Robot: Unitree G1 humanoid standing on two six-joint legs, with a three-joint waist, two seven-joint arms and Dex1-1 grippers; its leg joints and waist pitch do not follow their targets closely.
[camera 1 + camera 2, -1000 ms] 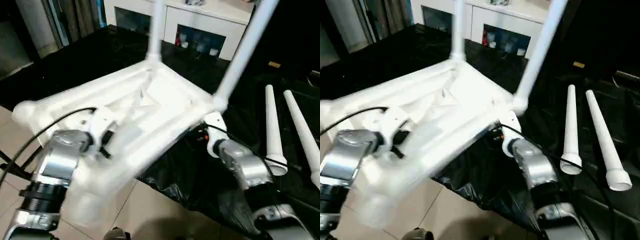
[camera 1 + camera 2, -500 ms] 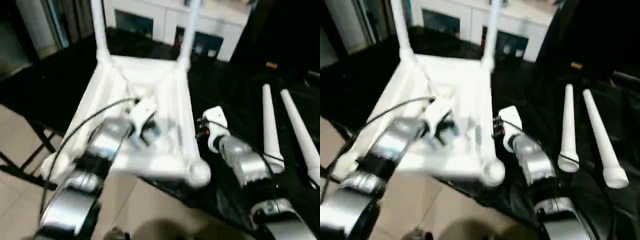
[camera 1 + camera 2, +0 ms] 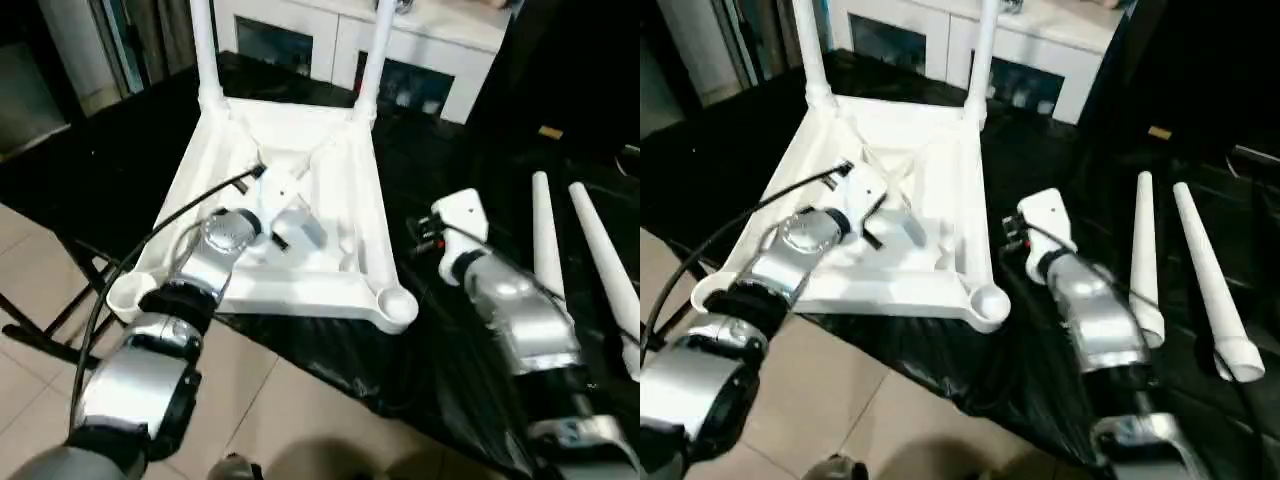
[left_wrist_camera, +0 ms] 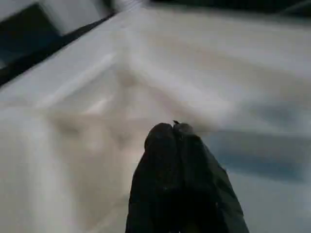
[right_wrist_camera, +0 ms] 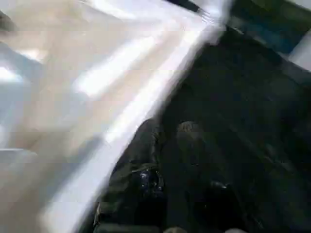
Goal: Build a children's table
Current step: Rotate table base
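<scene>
Two legs [image 3: 207, 50] stand in the upturned table top [image 3: 350, 215]; left gripper [image 4: 175, 130], pressed together, hovers inside it; right gripper [image 5: 170, 133], slightly parted, just beside.

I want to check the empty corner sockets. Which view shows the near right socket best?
The left eye view: the near right socket faces up, open and empty. The right eye view shows it much the same. Both wrist views catch blurred white plastic of the table top, no socket.

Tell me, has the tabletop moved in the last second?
Yes. The tabletop has swung round and settled; its fitted legs now stand in front of the white cabinet.
</scene>
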